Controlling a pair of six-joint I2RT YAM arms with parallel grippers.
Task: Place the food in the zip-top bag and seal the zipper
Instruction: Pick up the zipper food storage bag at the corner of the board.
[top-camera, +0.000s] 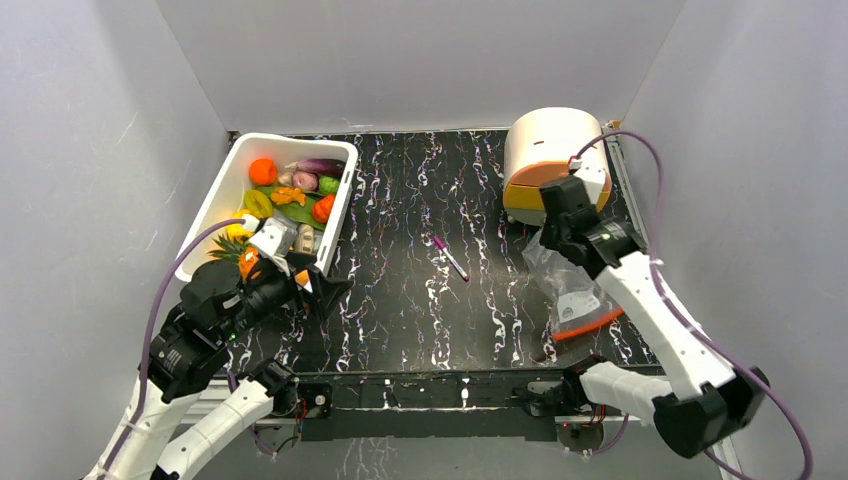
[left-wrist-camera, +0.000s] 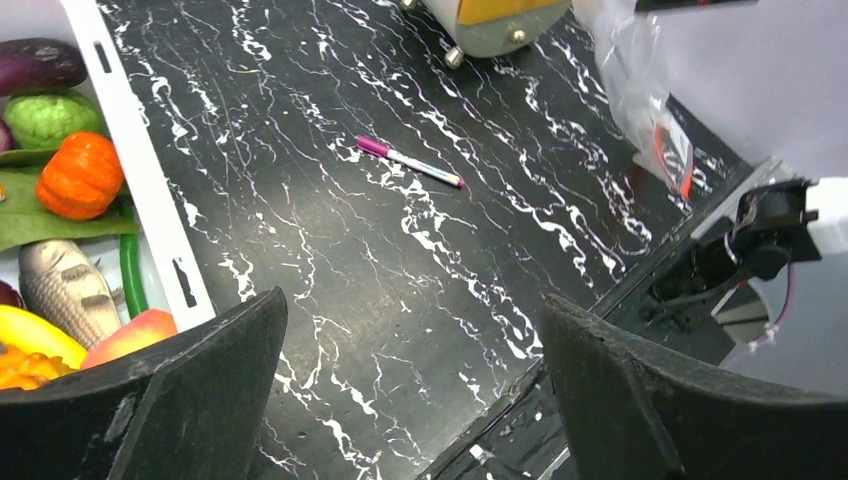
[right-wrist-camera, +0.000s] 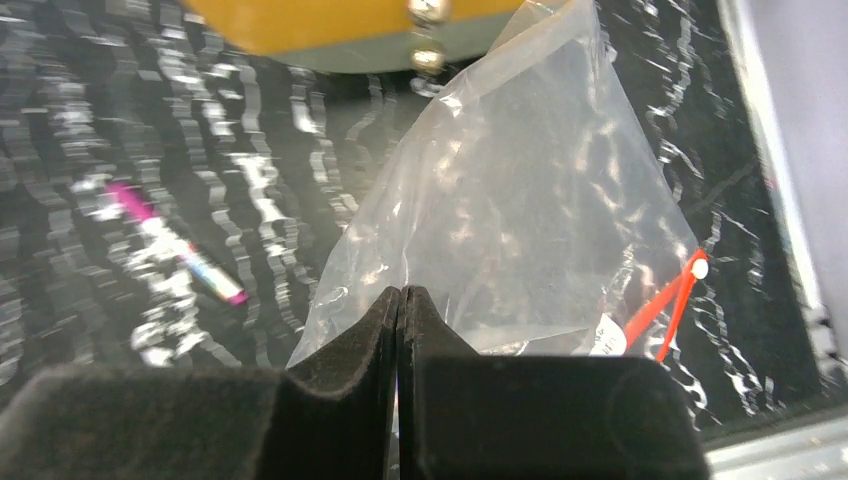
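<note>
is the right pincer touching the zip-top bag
Touching. The right wrist view shows the right pincer shut on the zip-top bag, its clear film running down into the closed tips.

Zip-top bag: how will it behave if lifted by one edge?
Likely floppy: the zip-top bag is thin, creased film and would probably drape from the right gripper. Probably very light: it looks empty. Its mouth may sag at the zipper.

Purple pen (top-camera: 450, 257) between white tub (top-camera: 290, 138), round canister (top-camera: 550, 140)
</note>
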